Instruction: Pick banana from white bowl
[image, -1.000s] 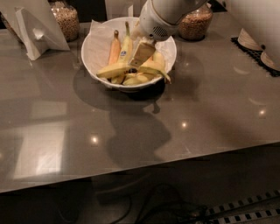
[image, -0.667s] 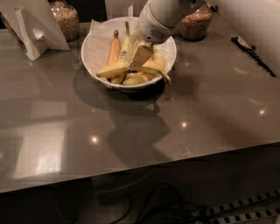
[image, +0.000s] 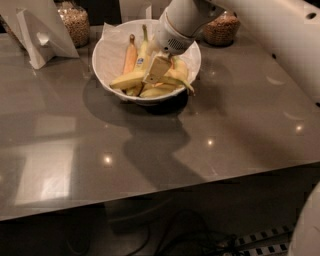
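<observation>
**Pincer down in the bowl, banana not yet lifted**

The long, gently curved pale-yellow banana (image: 128, 80) lies across the front of the wide white paper-lined bowl (image: 109, 55), with its dark-tipped stem reaching over the right rim. Your pincer (image: 155, 74) is low over the banana's middle. You cannot tell whether it is clenched or released. This looks like the grasp step. Next you need a firm hold, then a straight lift clear of the slim blue-stickered banana (image: 143, 50) and the orange-tinted banana (image: 130, 56) behind. The bowl rests on the grey tabletop (image: 150, 150).
</observation>
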